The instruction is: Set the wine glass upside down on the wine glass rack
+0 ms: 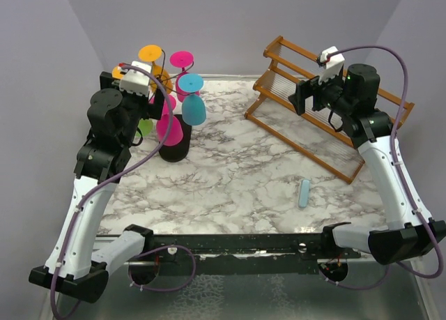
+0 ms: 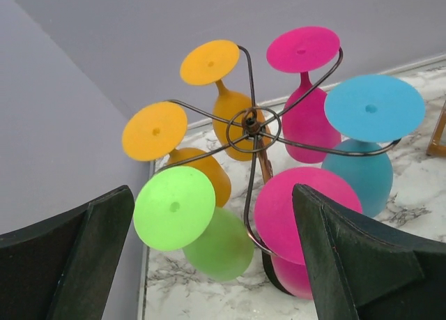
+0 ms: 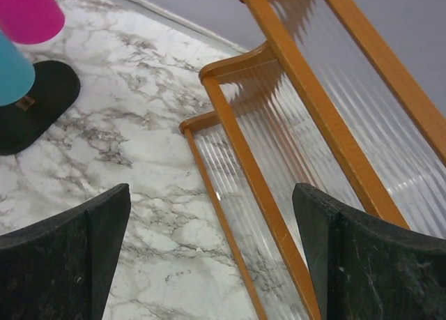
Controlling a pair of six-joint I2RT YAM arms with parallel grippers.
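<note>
The wine glass rack (image 2: 252,125), a thin dark wire tree, stands on a black oval base (image 1: 174,151) at the table's back left. Several plastic wine glasses hang upside down on its arms: two orange (image 2: 209,62), two pink (image 2: 302,49), a blue one (image 2: 373,108) and a green one (image 2: 174,207). My left gripper (image 2: 212,264) is open and empty, just above and in front of the rack, with the green and the near pink glass (image 2: 293,208) between its fingers in view. My right gripper (image 3: 212,264) is open and empty.
A large brown wooden slatted rack (image 1: 327,118) lies at the back right; my right gripper (image 1: 304,97) hovers over its left end (image 3: 279,125). A small light blue object (image 1: 304,193) lies on the marble table (image 1: 237,173) at the right front. Purple walls close in the left side and the back.
</note>
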